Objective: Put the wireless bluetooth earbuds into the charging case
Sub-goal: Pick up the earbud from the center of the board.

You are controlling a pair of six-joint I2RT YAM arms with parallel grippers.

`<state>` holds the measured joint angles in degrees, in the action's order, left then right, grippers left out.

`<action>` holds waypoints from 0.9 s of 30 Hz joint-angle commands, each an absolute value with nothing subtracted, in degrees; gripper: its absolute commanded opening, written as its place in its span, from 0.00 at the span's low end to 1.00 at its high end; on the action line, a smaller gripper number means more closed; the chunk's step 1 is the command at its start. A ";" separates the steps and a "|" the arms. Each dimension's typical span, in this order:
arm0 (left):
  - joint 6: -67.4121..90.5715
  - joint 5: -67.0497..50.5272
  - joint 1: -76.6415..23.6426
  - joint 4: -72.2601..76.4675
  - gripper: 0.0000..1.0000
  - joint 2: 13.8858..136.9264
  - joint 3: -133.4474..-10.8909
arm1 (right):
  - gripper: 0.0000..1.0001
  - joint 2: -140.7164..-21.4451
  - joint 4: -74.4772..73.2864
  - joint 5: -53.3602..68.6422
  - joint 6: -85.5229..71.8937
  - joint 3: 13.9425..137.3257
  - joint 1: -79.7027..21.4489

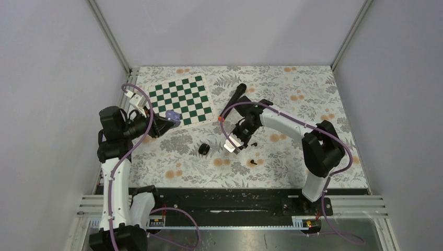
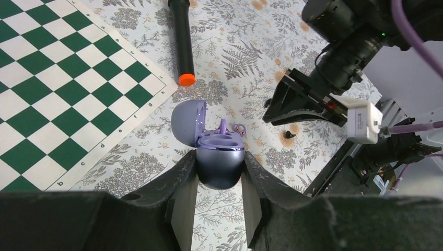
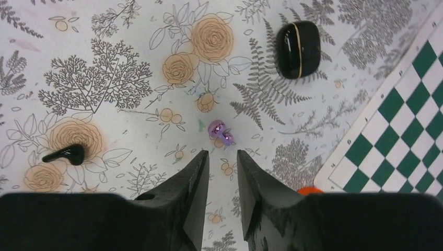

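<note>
Chessboard (image 2: 62, 78) edge lettered; left hand (image 2: 220, 175) grips purple case (image 2: 218, 157).

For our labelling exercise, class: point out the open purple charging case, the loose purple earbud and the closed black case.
open purple charging case (image 2: 219, 170), left wrist view, on its rounded lower shell.
loose purple earbud (image 3: 220, 130), right wrist view, on its bulb.
closed black case (image 3: 288, 49), right wrist view, beside its seam.

The chessboard (image 1: 180, 99) lies at the far left of the table (image 1: 313, 89), with the marker (image 1: 233, 99) just right of it. The open case (image 2: 217, 170) sits between the left gripper (image 2: 219, 159) fingers by the board's near edge, one bud (image 2: 223, 127) in it. The closed case (image 3: 298, 49) lies nearer the arms, a second bud (image 3: 220, 130) lies just before the right gripper (image 3: 222, 155), and a third bud (image 3: 65, 154) lies apart.
</note>
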<state>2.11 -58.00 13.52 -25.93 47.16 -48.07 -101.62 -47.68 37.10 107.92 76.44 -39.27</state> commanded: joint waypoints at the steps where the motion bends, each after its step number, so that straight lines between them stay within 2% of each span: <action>1: 0.44 -57.43 13.96 -26.19 0.00 45.47 -50.71 | 0.34 -104.88 -52.02 37.98 132.21 78.62 -40.27; 12: -1.61 -56.73 14.39 -27.93 0.00 43.68 -50.11 | 0.36 -111.65 -54.97 33.83 134.31 85.19 -40.94; 27: -1.59 -56.70 15.11 -28.23 0.00 43.80 -50.54 | 0.37 -116.99 -54.40 29.20 137.85 88.31 -41.77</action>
